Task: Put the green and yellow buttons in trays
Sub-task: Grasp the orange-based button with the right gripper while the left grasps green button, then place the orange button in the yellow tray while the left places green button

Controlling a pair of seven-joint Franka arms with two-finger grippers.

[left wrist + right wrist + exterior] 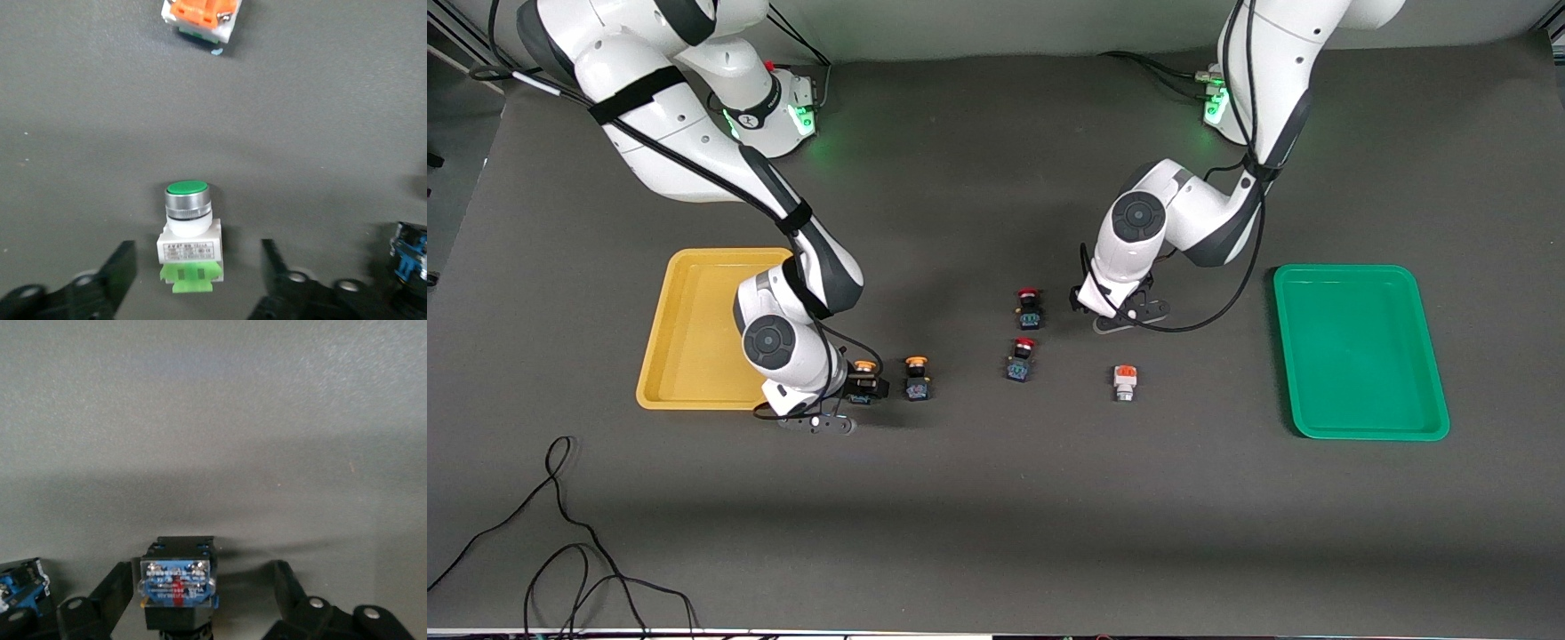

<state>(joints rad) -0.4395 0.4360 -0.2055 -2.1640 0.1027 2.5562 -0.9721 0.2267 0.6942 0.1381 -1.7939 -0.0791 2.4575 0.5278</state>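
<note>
Right hand [861,384] low over the worktop [996,498], just beside the yellow tray's [694,329] corner nearest the front camera. Fingers [107,600] spread wide, one on each side of a yellow button [863,367]. In the right wrist view, gaps visible between both fingers and the button's black-blue body [179,587]; nothing gripped. Button resting on the worktop, outside the tray. Second yellow button [916,378] standing just beside it, toward the left arm's end, untouched.

Left hand [195,253] low over the middle of the worktop, between the red buttons [1029,307] and the green tray [1360,351]. Fingers [123,267] wide apart, straddling a green button [189,233] with a white body; no contact seen on either side, nothing held. Button on the worktop, hidden under the wrist in the front view, well apart from the green tray.

White-and-orange switch [1125,382] lying nearer the front camera than the left hand, clear of the fingers. Two red buttons one nearer the front camera than the other, close together, not touched.

Both trays holding no buttons.
</note>
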